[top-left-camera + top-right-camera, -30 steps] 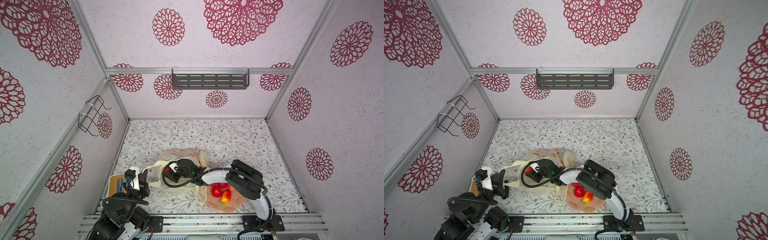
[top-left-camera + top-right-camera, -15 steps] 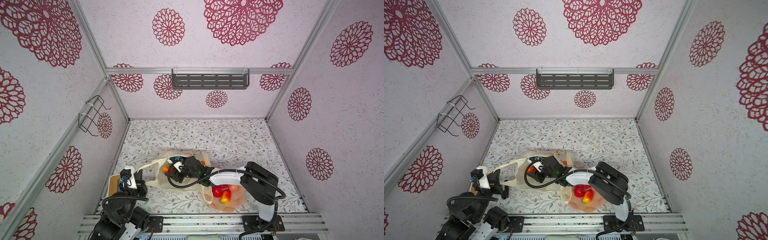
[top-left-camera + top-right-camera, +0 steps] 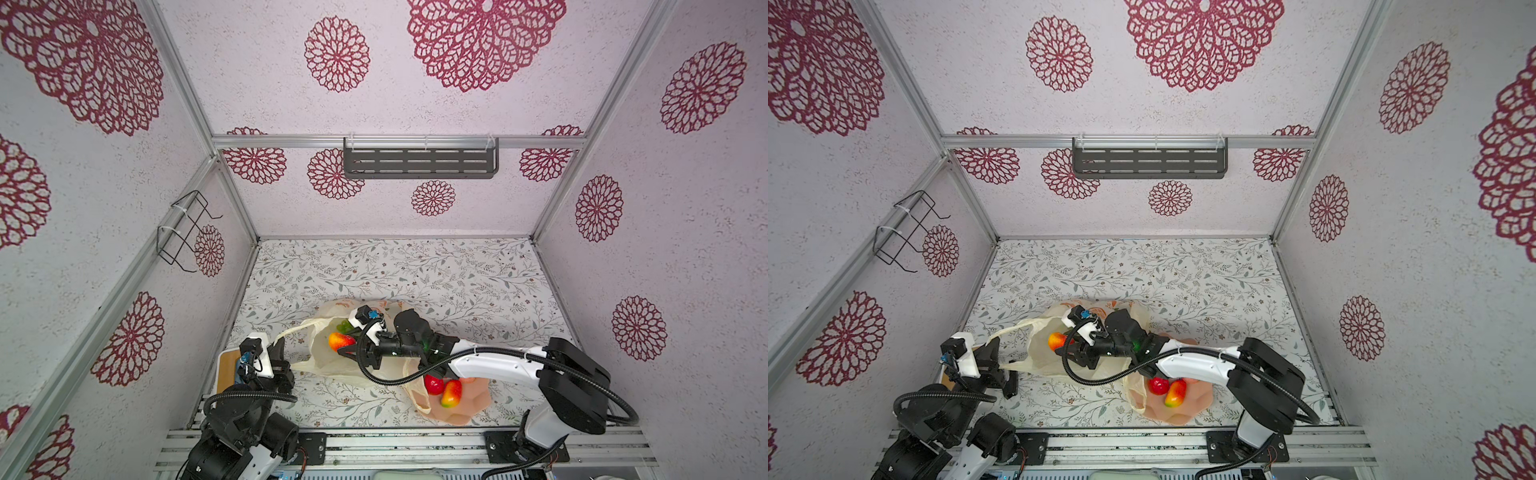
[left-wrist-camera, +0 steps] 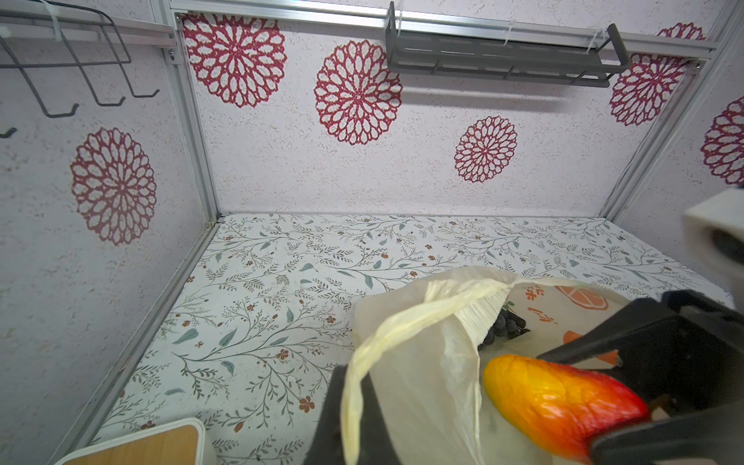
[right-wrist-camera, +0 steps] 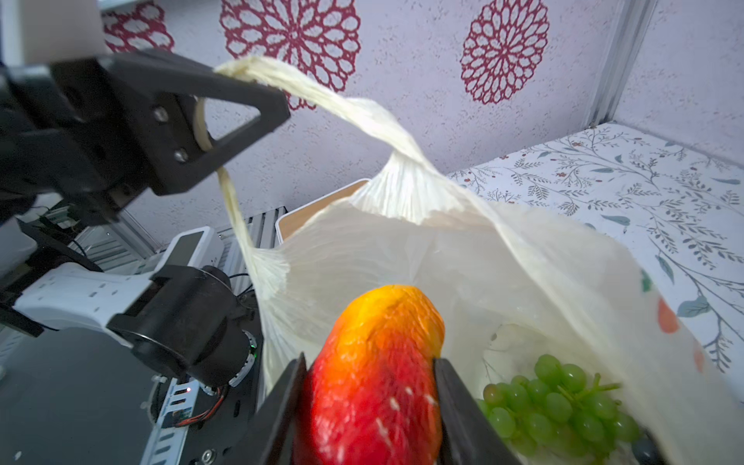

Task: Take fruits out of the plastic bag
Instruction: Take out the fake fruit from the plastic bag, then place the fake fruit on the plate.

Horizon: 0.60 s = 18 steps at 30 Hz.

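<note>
right gripper [image 5: 368,364] is clamping the mango [image 5: 374,354] across its red end, jaws closed part-way against both sides, yellow tip sticking out past the fingers. In both top views it's sitting lower centre of frame, over the open mouth of the plastic bag [image 3: 328,365]; can't tell if it's hanging clear of the bag

left gripper [image 3: 285,358] is pinching the bag handle [image 5: 322,96], jaws fully closed on it, lower left in the top views; handle is running taut to the bag mouth and lifting that side

plastic bag is lying on the table [image 3: 415,274], lower centre, between the two arms; its right end is overlapping the left edge of the pink bowl [image 3: 473,409]

green grape bunch [image 5: 563,394] is lying inside the bag just beside the mango; dark grape bunch [image 4: 503,326] is showing deeper in

pink bowl is sitting just right of the bag, holding a red apple [image 3: 433,384] and a second mango [image 3: 451,394], the two touching
</note>
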Each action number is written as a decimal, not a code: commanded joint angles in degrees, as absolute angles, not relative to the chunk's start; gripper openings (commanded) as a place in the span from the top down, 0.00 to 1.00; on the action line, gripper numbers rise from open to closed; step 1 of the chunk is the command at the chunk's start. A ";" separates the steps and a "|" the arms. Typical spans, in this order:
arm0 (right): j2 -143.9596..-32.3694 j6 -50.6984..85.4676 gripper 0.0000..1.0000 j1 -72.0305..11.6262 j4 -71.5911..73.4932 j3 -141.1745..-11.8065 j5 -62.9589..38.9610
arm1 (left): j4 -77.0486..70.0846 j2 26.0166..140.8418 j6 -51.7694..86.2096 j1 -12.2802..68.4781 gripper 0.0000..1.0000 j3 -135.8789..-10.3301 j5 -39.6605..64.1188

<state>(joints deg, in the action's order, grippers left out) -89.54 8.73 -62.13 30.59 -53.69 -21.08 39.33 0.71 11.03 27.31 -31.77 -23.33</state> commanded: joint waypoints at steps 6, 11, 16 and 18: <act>-70.41 10.81 0.66 -63.11 14.78 -48.03 -8.33 | 39.38 0.18 11.50 26.72 1.00 -32.26 -24.40; -58.29 16.48 0.65 -63.19 2.24 -42.52 4.06 | 39.36 0.18 11.77 26.70 1.00 -32.10 -24.74; -49.92 25.21 0.65 -63.19 -14.88 -40.60 13.34 | 39.24 0.33 11.86 26.63 1.00 -32.01 -24.82; -48.12 29.69 0.65 -63.19 -21.62 -41.03 16.55 | 39.24 0.43 11.86 26.56 1.00 -31.99 -25.03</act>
